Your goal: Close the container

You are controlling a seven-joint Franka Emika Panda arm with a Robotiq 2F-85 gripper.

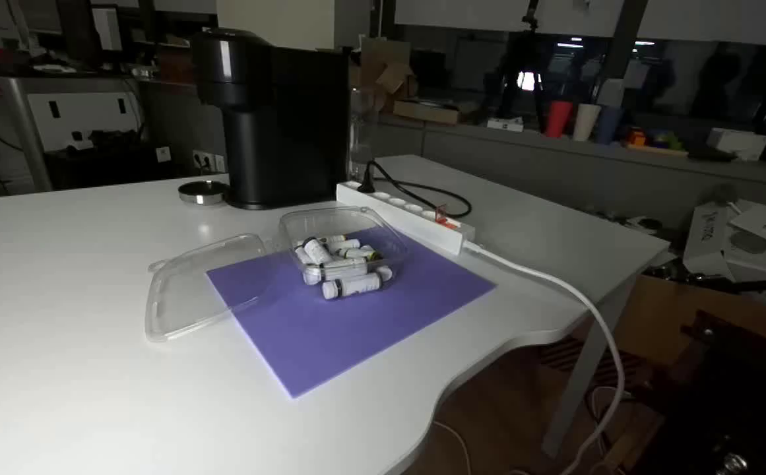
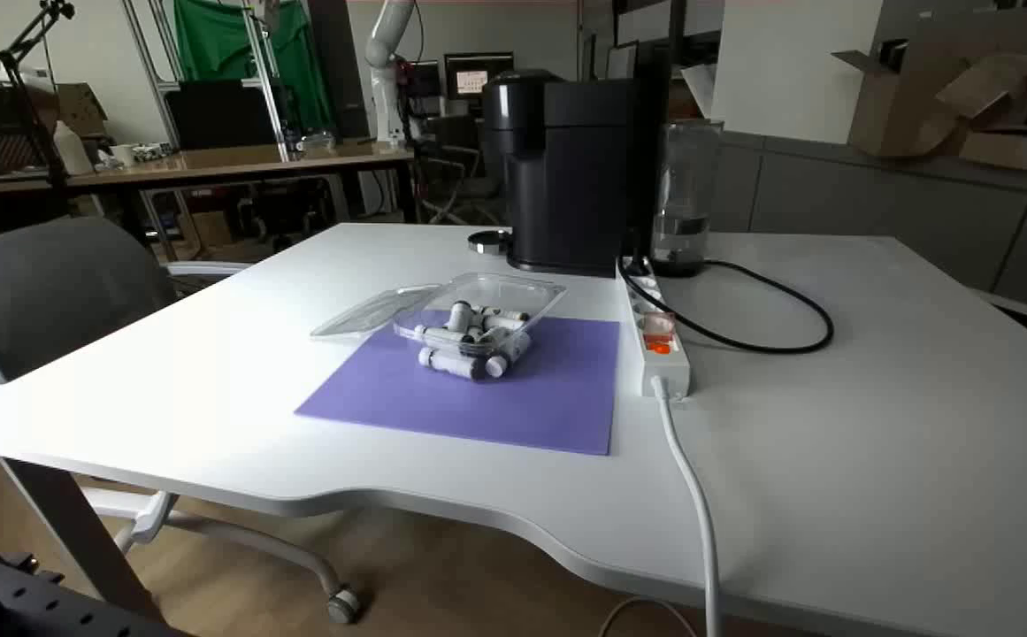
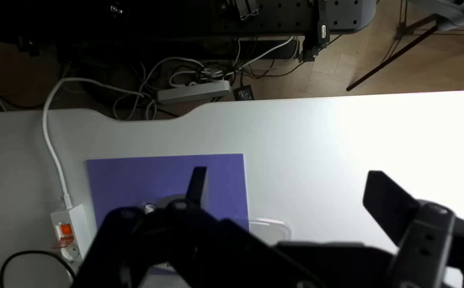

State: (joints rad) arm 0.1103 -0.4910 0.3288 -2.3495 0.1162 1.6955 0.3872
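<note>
On the mat point(image 1: 343, 330), the open container point(image 1: 388, 239) holds mostly white cylinders point(image 1: 338, 268).

1. Your desk point(image 1: 79, 396) is white, with a curved notch in its edge, standing over a brown floor point(image 2: 442, 566).
2. Beside it, in an exterior view, you have a grey chair point(image 2: 53, 283) with a white base point(image 2: 149, 513).
3. Beyond the chair you see a wood-topped table point(image 2: 336, 157), a green cloth point(image 2: 221, 40), a pale wall point(image 2: 495, 31) and a lit monitor point(image 2: 478, 84).
4. Past your desk runs a grey ledge point(image 1: 528, 155), dark windows point(image 1: 574, 69) above it; bright patches point(image 1: 526, 80) show in them.
5. You get strong light on part of the desk, while the room around the windows is dim.
</note>
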